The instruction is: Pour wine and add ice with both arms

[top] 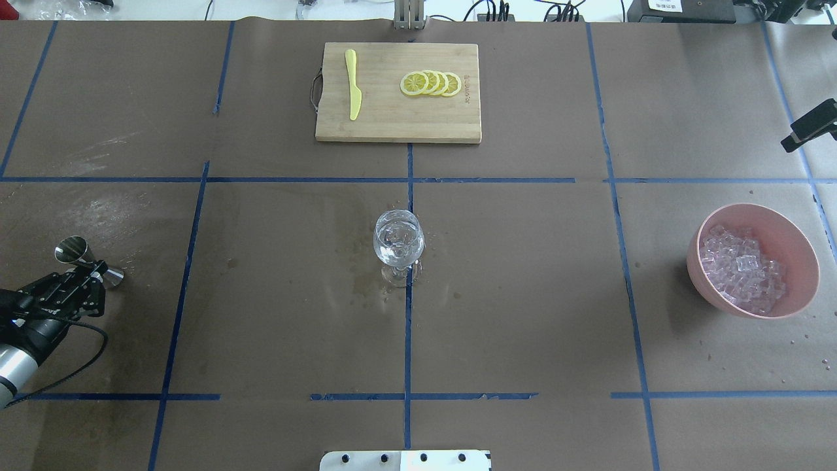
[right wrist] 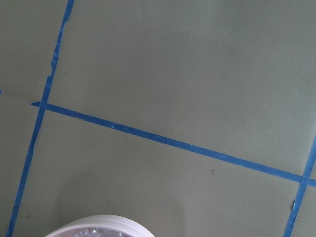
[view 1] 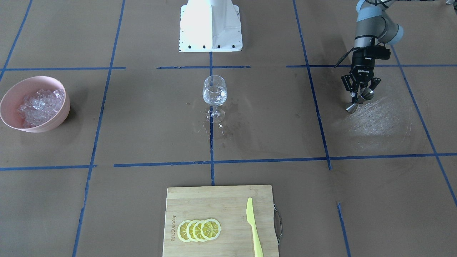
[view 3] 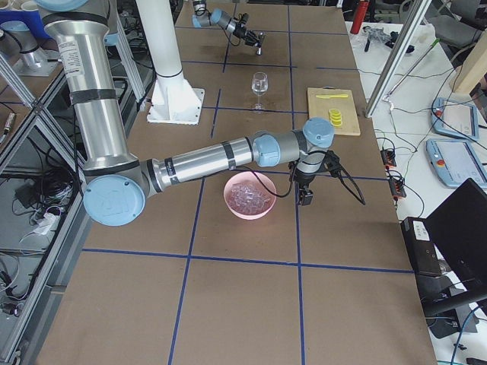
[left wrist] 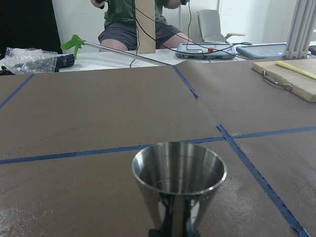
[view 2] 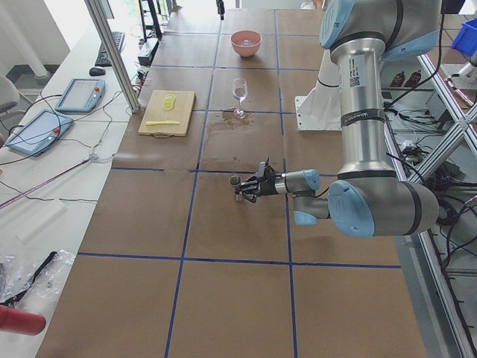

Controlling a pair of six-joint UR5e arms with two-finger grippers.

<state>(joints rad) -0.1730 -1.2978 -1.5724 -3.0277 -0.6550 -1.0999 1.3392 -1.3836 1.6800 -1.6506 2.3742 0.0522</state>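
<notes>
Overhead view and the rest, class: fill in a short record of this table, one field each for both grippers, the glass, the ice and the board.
Left gripper: shut on a steel jigger, far to the robot's left
Right gripper: beside the pink bowl; open or shut cannot be told
Wine glass: upright at centre, clear liquid inside, wet spots by its foot
Ice: heaped in the bowl
Cutting board: four overlapping lemon slices, yellow knife
</notes>
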